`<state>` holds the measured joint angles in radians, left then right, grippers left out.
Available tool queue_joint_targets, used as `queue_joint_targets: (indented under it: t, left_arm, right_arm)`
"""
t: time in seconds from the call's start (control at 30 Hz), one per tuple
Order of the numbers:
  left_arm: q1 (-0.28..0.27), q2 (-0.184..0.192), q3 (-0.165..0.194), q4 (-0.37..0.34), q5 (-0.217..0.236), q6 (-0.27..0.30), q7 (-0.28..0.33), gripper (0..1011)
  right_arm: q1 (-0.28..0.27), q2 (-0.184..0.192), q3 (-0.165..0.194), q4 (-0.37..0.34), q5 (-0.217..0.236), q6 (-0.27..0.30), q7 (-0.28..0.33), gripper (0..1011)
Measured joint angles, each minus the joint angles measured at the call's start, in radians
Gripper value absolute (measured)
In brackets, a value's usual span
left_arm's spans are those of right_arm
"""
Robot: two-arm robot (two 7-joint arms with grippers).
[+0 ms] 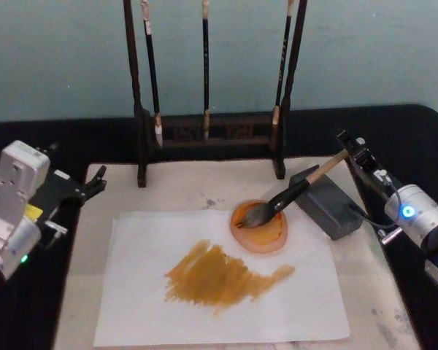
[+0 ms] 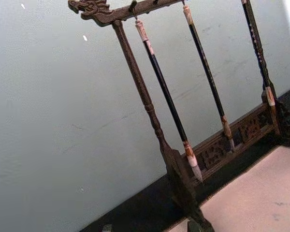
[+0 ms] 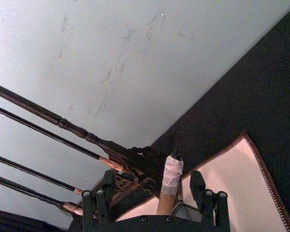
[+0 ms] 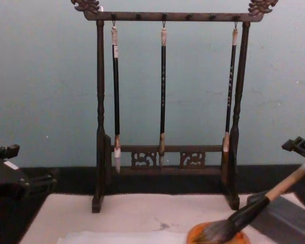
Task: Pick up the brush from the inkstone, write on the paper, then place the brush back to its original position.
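Observation:
The brush [image 1: 299,191] lies slanted, its bushy bristles in a shallow orange dish [image 1: 259,227] and its dark ferrule leaning on the dark grey inkstone [image 1: 330,204]. My right gripper [image 1: 350,151] is open at the handle's far end. In the right wrist view its fingers [image 3: 94,199] stand clear on either side of the white-capped end [image 3: 170,176]. The paper [image 1: 131,306] lies on the mat, with broad ochre strokes across its middle. At the mat's left edge my left gripper [image 1: 95,182] is open and holds nothing.
A dark wooden brush rack [image 1: 204,138] with three thin black-handled brushes stands at the back of the beige felt mat [image 1: 77,284]. A black cloth covers the table around the mat. A pale green wall rises behind the rack.

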<state>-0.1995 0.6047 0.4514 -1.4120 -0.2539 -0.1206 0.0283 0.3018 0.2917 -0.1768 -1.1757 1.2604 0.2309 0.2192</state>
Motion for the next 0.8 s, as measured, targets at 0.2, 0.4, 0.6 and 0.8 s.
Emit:
queue_joint_targets:
  t: [0.2, 0.4, 0.6, 0.8]
  left_arm:
    - [0.000, 0.000, 0.000, 0.000, 0.000, 0.000, 0.000, 1010]
    - [0.000, 0.000, 0.000, 0.000, 0.000, 0.000, 0.000, 1010]
    - [0.000, 0.000, 0.000, 0.000, 0.000, 0.000, 0.000, 1010]
    - [0.000, 0.000, 0.000, 0.000, 0.000, 0.000, 0.000, 1010]
  right_arm:
    - [-0.001, 0.000, 0.001, -0.001, -0.001, 0.000, 0.001, 981]
    - [-0.002, 0.001, 0.002, -0.003, -0.002, 0.000, 0.001, 838]
    - [-0.003, 0.001, 0.002, -0.004, -0.003, 0.000, 0.002, 688]
    - [-0.003, 0.001, 0.003, -0.005, -0.004, 0.000, 0.002, 486]
